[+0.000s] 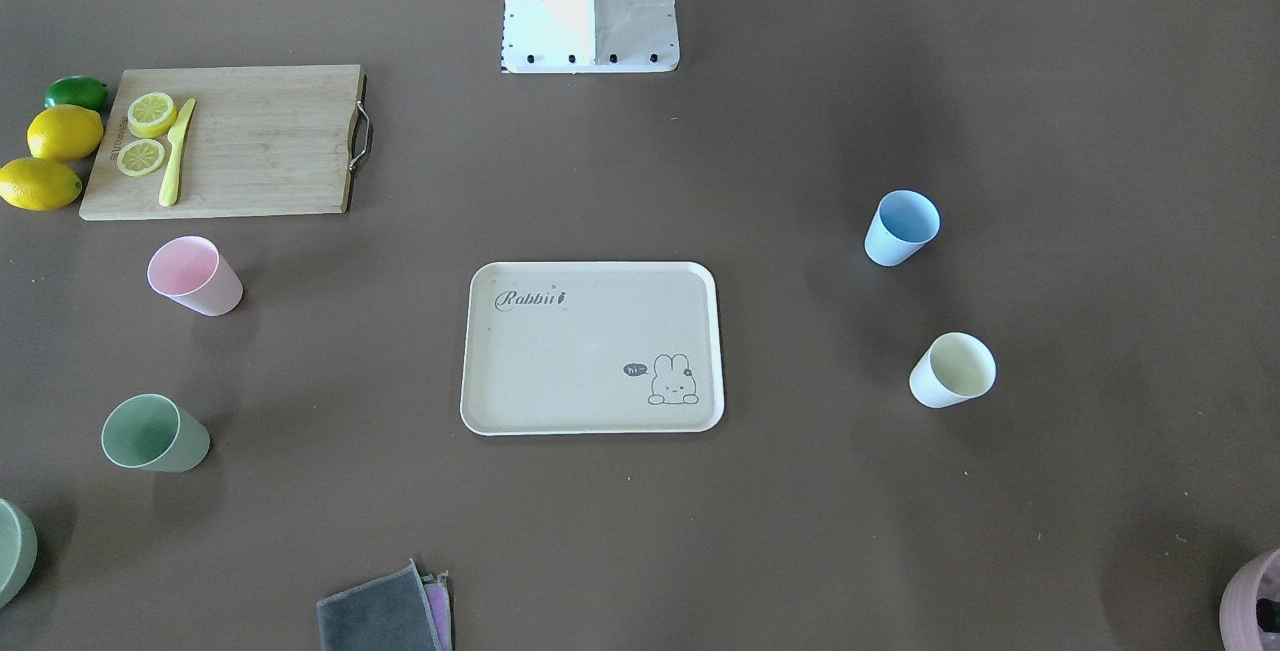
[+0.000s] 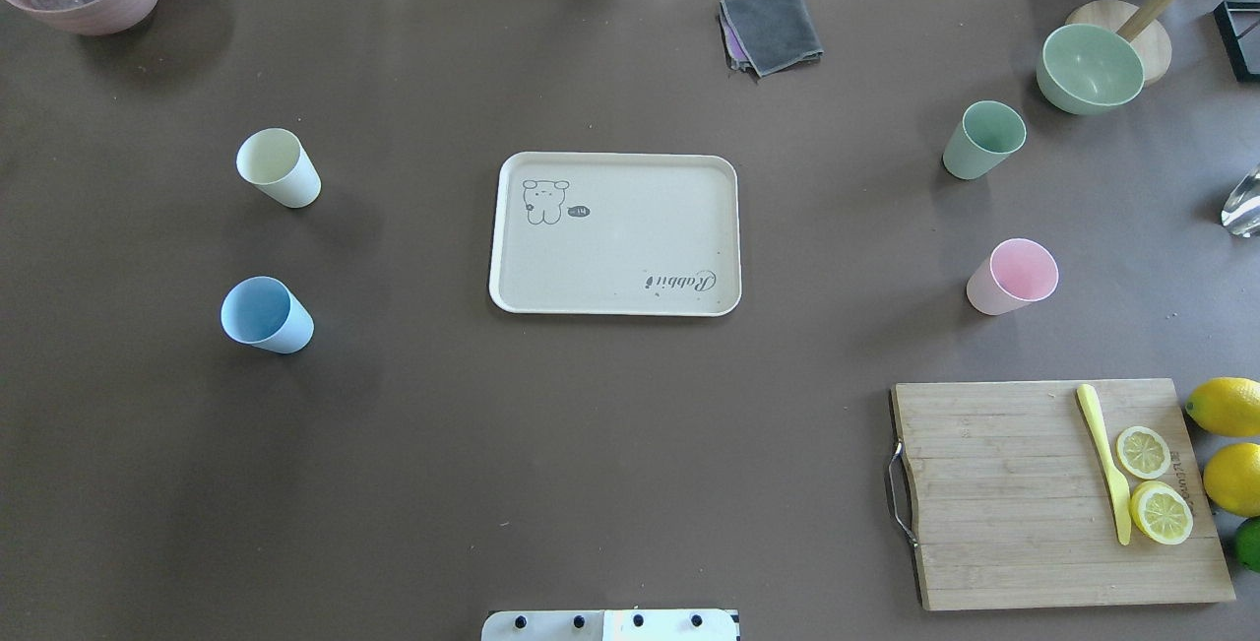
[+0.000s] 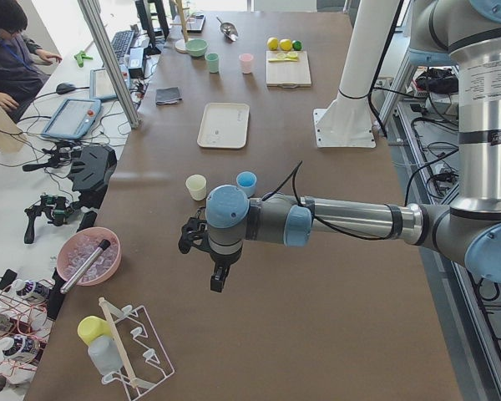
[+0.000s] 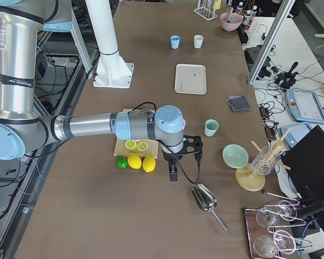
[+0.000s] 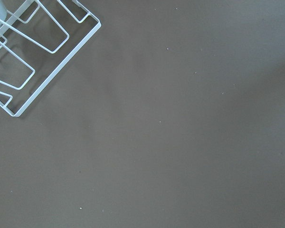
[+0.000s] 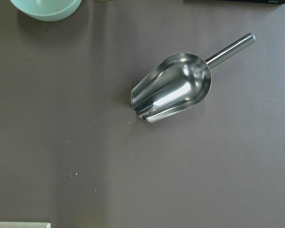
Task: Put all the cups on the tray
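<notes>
The cream-beige tray point(image 2: 630, 247) point(image 1: 580, 351) lies at the table's middle with nothing on it. All the cups stand upright on the table, apart from the tray. On the overhead view's left are the cream-yellow cup point(image 2: 278, 166) point(image 1: 952, 370) and the light blue cup point(image 2: 266, 316) point(image 1: 902, 227). On its right are the sage green cup point(image 2: 982, 139) point(image 1: 155, 433) and the pink cup point(image 2: 1014, 277) point(image 1: 195, 276). My left gripper point(image 3: 220, 280) hangs beyond the table's left end cups. My right gripper point(image 4: 173, 174) hangs past the lemons. I cannot tell whether either gripper is open or shut.
A wooden cutting board point(image 2: 984, 503) with lemon slices and a yellow knife lies near the pink cup, with lemons point(image 2: 1226, 405) beside it. There are also a green bowl point(image 2: 1090, 68), a pink bowl point(image 2: 108, 6), folded cloths point(image 2: 771, 31), a metal scoop point(image 6: 173, 92) and a wire rack point(image 5: 33, 52).
</notes>
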Motion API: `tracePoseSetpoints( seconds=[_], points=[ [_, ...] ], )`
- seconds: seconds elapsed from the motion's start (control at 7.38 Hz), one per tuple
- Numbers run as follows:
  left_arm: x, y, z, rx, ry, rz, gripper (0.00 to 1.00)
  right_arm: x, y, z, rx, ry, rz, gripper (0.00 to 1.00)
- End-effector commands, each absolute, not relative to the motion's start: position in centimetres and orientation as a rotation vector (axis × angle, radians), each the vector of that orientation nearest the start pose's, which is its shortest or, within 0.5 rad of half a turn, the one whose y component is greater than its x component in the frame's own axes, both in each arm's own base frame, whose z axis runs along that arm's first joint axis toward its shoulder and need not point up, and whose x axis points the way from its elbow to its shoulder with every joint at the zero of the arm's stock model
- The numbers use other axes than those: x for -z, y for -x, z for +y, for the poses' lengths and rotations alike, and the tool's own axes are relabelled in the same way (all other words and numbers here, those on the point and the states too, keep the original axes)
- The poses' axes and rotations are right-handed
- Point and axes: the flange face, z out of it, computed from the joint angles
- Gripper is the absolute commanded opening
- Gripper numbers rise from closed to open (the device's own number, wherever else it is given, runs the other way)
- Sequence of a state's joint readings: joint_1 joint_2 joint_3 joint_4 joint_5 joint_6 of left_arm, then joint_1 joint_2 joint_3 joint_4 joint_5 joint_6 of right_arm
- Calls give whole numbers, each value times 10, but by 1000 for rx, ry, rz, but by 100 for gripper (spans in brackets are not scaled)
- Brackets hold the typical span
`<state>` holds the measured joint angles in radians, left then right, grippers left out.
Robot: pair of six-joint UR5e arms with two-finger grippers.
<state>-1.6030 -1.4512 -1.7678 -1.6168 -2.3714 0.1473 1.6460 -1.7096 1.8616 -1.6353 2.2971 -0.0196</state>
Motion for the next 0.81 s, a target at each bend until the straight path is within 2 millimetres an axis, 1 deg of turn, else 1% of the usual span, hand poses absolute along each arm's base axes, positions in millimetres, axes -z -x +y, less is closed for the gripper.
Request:
tracePoseSetpoints(
  seconds=[0.0,0.27,0.41,0.54,0.68],
  points=[
    [-600,76,-447,-175,-224,779,99,-590,-100,-429,-15,-138,-718,100],
    [-585,76,-450,-189,-255,773,99,-588,-100,-429,-14,-143,-719,100],
    [-572,75,-454,-198,-281,774,99,-588,-100,-429,-12,-145,-719,100],
    [-532,74,-462,-255,-414,762,99,-577,-100,-435,-3,-167,-720,100],
    [-521,75,-467,-305,-539,741,99,-571,-100,-434,-1,-177,-721,100]
  ],
)
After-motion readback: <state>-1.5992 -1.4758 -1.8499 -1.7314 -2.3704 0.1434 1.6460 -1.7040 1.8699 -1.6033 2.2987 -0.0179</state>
